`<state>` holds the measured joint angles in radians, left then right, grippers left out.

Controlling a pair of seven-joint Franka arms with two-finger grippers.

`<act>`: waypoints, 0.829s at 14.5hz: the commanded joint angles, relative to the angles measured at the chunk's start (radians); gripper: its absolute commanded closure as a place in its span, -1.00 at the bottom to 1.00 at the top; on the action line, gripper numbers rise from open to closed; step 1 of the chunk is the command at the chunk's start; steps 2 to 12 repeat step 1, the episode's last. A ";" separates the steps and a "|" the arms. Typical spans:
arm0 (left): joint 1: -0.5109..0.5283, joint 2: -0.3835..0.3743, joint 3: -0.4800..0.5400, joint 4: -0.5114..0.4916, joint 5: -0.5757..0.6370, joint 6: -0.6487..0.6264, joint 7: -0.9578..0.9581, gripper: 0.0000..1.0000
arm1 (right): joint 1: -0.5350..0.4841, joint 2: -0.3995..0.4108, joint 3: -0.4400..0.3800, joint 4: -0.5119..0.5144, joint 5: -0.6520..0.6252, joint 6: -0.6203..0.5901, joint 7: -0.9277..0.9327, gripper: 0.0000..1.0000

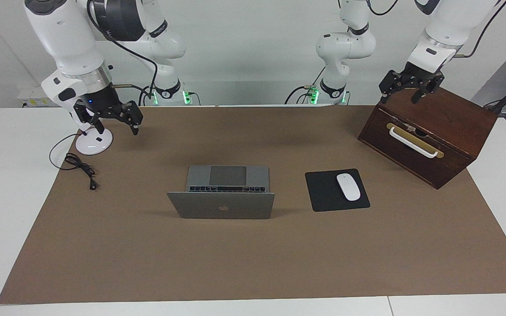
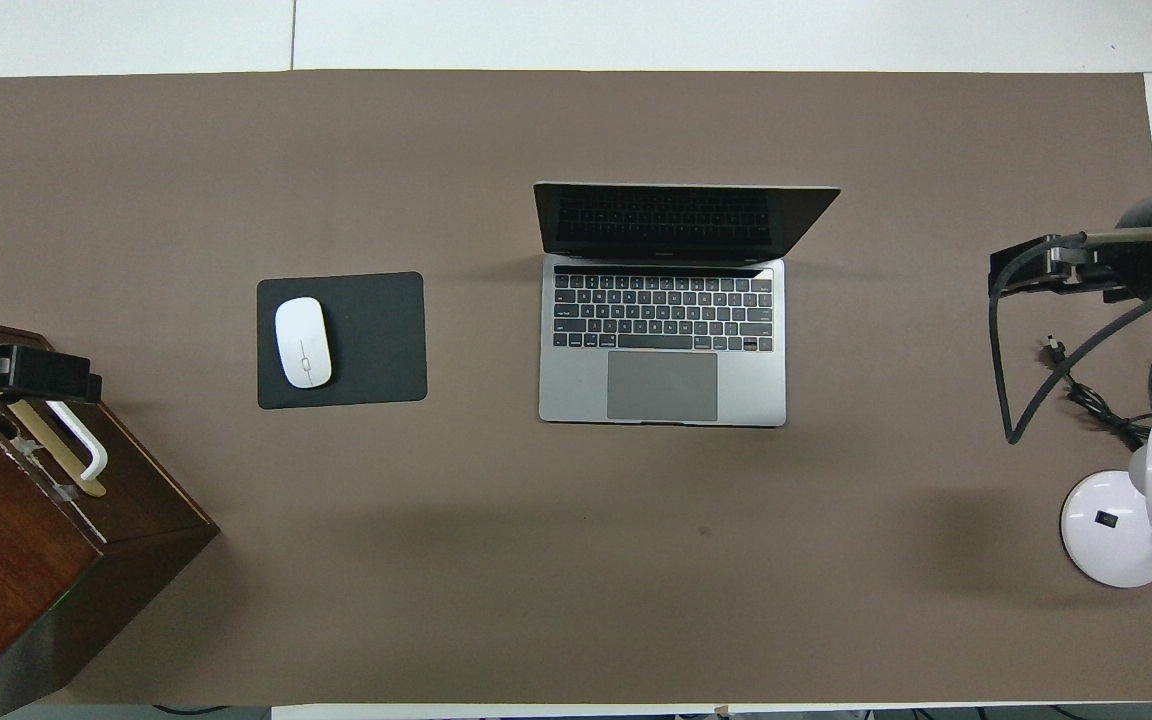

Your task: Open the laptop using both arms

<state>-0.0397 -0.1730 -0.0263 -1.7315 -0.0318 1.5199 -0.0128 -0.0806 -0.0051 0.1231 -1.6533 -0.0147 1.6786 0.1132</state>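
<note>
Laptop [image 1: 221, 197] open mid-mat [image 1: 253, 263], lid up, keyboard facing the robots, nothing touching it. Mouse pad [image 1: 323, 193] with white mouse [image 1: 348, 187] on it lies beside laptop toward the left arm's end. Wooden box [image 1: 428, 136] with white handle sits at that end, nearer the robots. Left gripper [image 1: 404, 92] hangs over the box's top edge, fingers spread open, holding nothing. Right gripper [image 1: 114, 119] is up over the mat corner at the right arm's end, just beside white lamp base [image 1: 93, 142], fingers apart, empty. Black cable [image 1: 79, 169] lies near the base. Both arms well apart from laptop
</note>
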 commanded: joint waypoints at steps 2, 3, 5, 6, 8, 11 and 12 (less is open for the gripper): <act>0.003 0.009 -0.001 0.024 0.013 -0.027 -0.003 -1.00 | -0.001 0.007 0.004 0.007 -0.007 0.015 0.020 -1.00; 0.003 0.009 -0.001 0.024 0.013 -0.027 -0.003 -1.00 | -0.001 0.007 0.004 0.007 -0.007 0.015 0.020 -1.00; 0.003 0.009 -0.001 0.024 0.013 -0.027 -0.003 -1.00 | -0.001 0.007 0.004 0.007 -0.007 0.015 0.020 -1.00; 0.003 0.009 -0.001 0.024 0.013 -0.027 -0.003 -1.00 | -0.001 0.007 0.004 0.007 -0.007 0.015 0.020 -1.00; 0.003 0.009 -0.001 0.024 0.013 -0.027 -0.003 -1.00 | -0.001 0.007 0.004 0.007 -0.007 0.015 0.020 -1.00; 0.003 0.009 -0.001 0.024 0.013 -0.027 -0.003 -1.00 | -0.001 0.007 0.004 0.007 -0.007 0.015 0.020 -1.00; 0.003 0.009 -0.001 0.024 0.013 -0.027 -0.003 -1.00 | -0.001 0.007 0.004 0.007 -0.007 0.015 0.020 -1.00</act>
